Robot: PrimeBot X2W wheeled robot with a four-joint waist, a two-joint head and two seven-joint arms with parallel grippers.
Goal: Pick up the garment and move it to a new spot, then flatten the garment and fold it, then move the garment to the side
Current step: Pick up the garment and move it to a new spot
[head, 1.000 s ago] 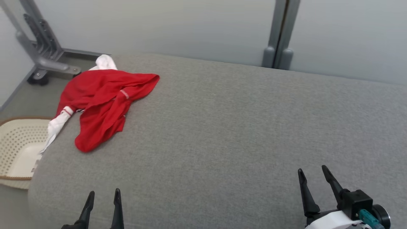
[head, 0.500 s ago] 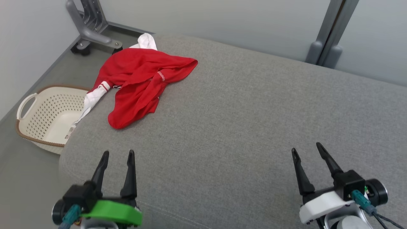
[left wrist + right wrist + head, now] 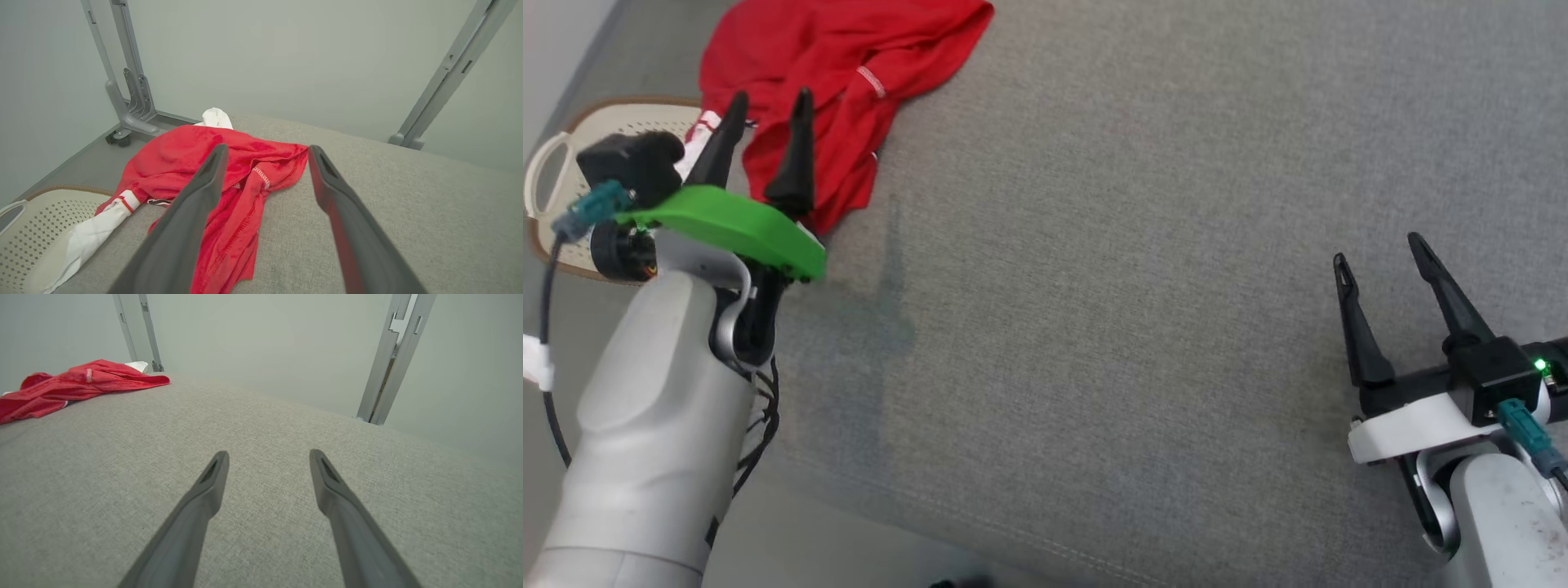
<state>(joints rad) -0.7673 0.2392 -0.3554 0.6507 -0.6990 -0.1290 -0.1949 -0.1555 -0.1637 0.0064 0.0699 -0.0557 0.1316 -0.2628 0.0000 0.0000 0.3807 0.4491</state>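
— While the garment [image 3: 833, 73] lies bunched at the mattress's [image 3: 1094, 286] far left corner, where's the left gripper [image 3: 771, 95]?
— Hovering at its near end, fingers spread and empty, likely lining up a pinch.
— The right gripper [image 3: 1377, 249]?
— Also spread, empty, near the right edge, probably on standby. A white sleeve [image 3: 94, 232] droops toward the basket [image 3: 572, 122].
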